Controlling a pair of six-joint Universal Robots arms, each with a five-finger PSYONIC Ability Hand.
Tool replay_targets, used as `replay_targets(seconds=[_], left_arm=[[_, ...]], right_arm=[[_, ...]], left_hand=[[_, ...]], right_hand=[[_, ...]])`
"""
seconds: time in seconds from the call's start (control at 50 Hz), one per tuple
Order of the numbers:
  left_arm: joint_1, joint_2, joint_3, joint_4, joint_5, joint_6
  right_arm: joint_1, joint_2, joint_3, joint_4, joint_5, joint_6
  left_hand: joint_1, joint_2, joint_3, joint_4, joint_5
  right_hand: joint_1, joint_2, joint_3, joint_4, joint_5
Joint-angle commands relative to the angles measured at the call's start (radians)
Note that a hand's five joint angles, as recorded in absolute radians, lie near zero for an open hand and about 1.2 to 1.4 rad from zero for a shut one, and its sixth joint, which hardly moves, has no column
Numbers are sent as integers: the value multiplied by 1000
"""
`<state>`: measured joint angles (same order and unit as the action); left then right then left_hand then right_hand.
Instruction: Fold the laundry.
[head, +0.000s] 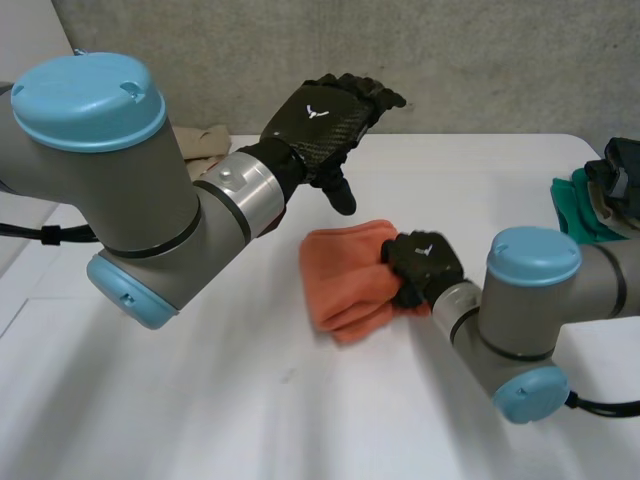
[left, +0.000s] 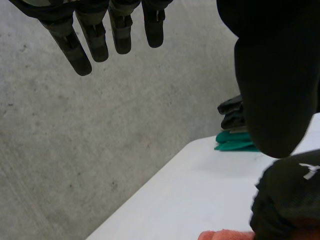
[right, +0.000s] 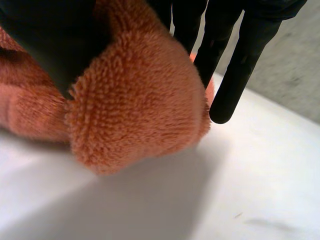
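Orange towel (head: 345, 275): thick terry cloth, doubled over on itself into a rumpled wad. It lies on the white worktop (head: 200, 400) between my two arms.

Right robot hand (head: 422, 265): mine, at the towel's edge nearest my right arm and closed on it. The thumb presses one face of the fold and the fingers (right: 240, 65) reach down along the other, so the pile bulges out between them. I cannot tell whether the pinched lobe touches the worktop or hangs just above it.

Left robot hand (head: 325, 115): mine, raised in the air beyond the towel's far edge and apart from it. The fingers (left: 90, 40) are loose and nearly straight, and the thumb stands away from them. Nothing is in its grasp.

Green cloth (head: 572, 205): well apart from the towel, out past my right robot hand near the worktop's rim.

Dark cloth (head: 620, 175): on top of the green cloth, just as far from the towel.

Beige cloth (head: 205, 145): well apart from the towel on the other side, partly hidden behind my left forearm.

Grey wall (head: 480, 60): rough concrete, beyond the towel and past the worktop's far edge.
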<state>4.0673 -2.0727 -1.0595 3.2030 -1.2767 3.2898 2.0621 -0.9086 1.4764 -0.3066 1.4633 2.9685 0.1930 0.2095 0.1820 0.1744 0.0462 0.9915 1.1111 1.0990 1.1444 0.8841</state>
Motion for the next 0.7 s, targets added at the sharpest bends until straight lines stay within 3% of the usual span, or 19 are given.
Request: replay_targets(seconds=[0.02,0.2,0.34,0.42,0.52,0.7], left_arm=[[-27,37,-8,18,-12,-1],[-11,62,-1,20,-18,-12],[-8,82,1,21,-16,-22],[-10,82,1,21,-16,-22],[-16,74,-2,20,-16,-24],[-28,59,-7,21,-16,-35]], right_arm=[[-42,-45,-41,-28,-11,12],[-198,-119,-214,-55,-38,99],[-407,-185,-335,-152,-80,256],[-548,-170,-415,-195,-144,360],[-722,-75,-513,-221,-262,441],[-911,169,-591,-241,-472,446]], left_hand=[[-18,-35,-7,0,-46],[-18,-35,-7,0,-46],[-18,-35,-7,0,-46],[-18,-35,-7,0,-46],[-18,-35,-7,0,-46],[-18,-35,-7,0,-46]], right_hand=[[405,285,297,252,338],[405,285,297,252,338],[405,285,297,252,338],[405,285,297,252,338],[405,285,297,252,338],[405,285,297,252,338]])
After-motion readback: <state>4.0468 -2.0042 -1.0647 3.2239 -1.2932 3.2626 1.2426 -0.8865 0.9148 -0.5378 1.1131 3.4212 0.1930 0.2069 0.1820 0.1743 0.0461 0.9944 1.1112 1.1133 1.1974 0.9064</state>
